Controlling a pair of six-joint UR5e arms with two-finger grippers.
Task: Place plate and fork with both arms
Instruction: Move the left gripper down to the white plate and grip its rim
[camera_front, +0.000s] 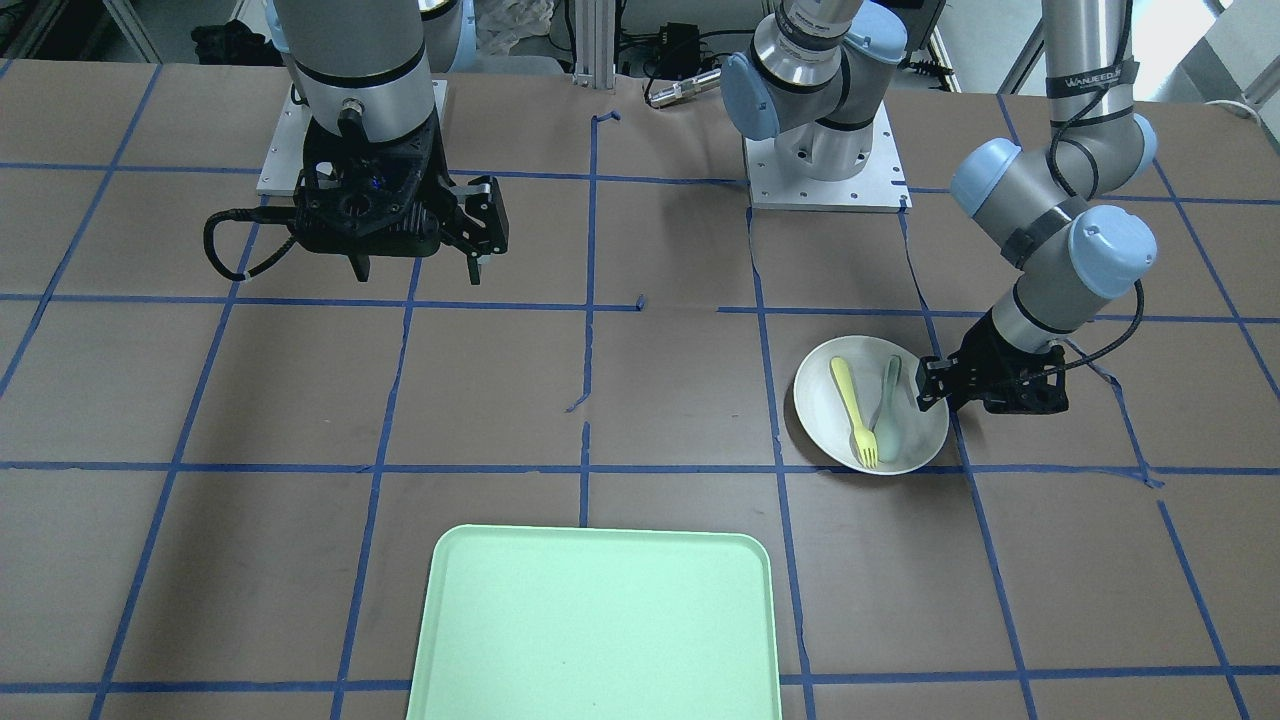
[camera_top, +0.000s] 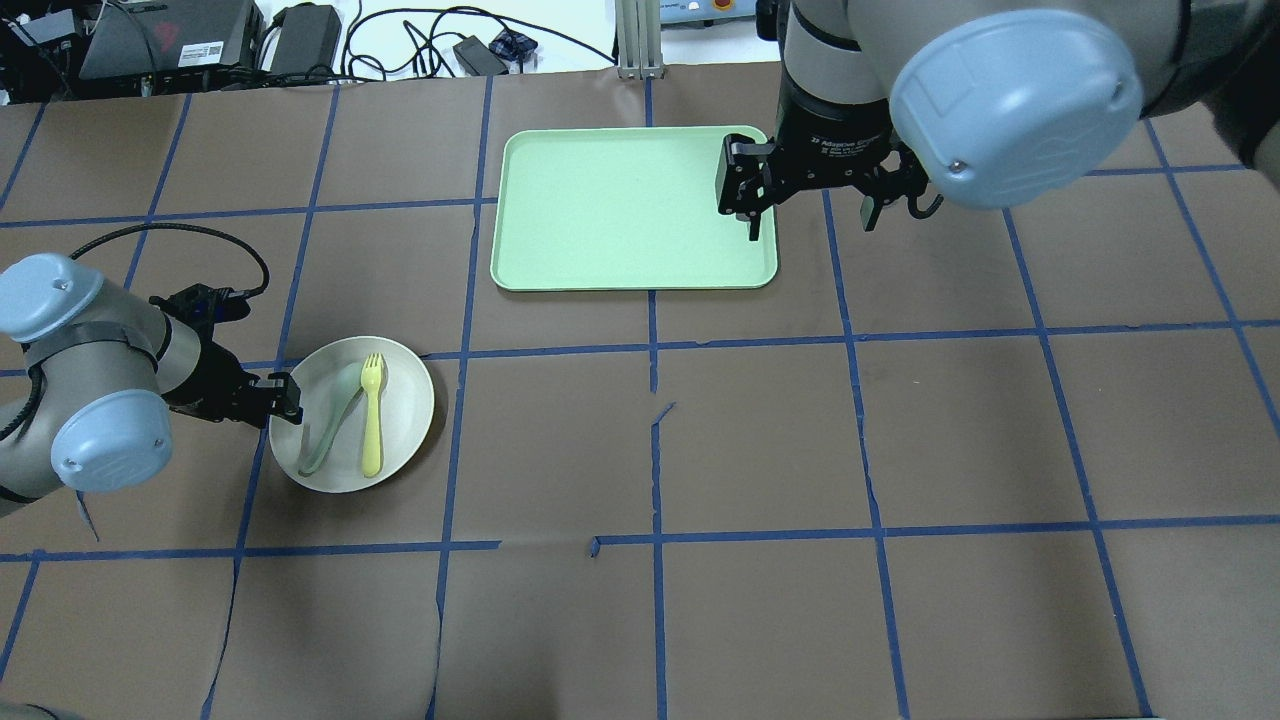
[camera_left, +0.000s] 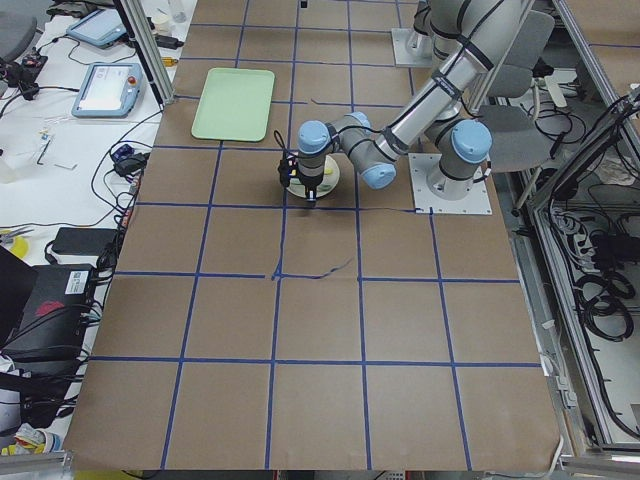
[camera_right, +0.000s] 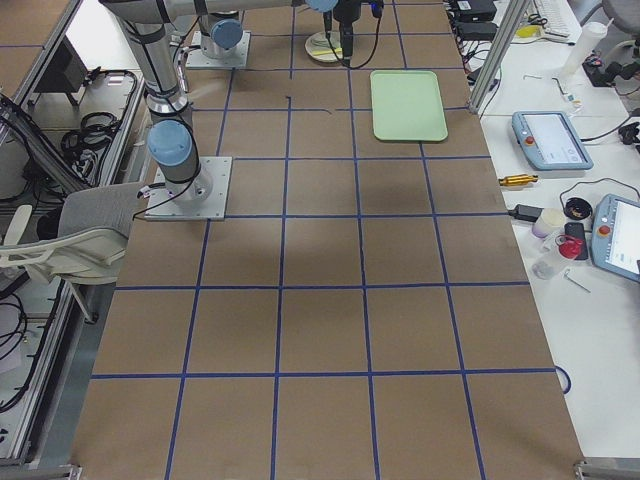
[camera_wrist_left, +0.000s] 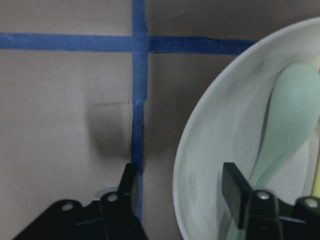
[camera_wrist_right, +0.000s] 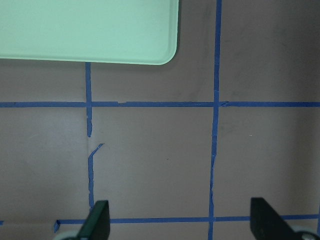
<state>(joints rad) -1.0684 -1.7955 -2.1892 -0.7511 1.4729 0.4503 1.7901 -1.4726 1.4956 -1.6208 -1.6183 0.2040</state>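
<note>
The white plate (camera_top: 402, 398) lies on the table's left side, also seen in the front view (camera_front: 825, 405). The yellow fork (camera_top: 371, 415) lies in it beside a pale green spoon (camera_top: 325, 425). My left gripper (camera_top: 285, 398) is open and low at the plate's left rim. In the left wrist view (camera_wrist_left: 180, 195) one finger (camera_wrist_left: 127, 185) stands outside the rim and the other (camera_wrist_left: 235, 192) inside, with the plate (camera_wrist_left: 210, 160) between them and not clamped. My right gripper (camera_top: 812, 220) is open and empty, held high near the tray's right edge.
The mint-green tray (camera_top: 620, 200) lies at the far middle of the table; its corner shows in the right wrist view (camera_wrist_right: 85, 30). Brown paper with blue tape lines covers the table. The arm bases stand at the robot's side (camera_front: 825, 160).
</note>
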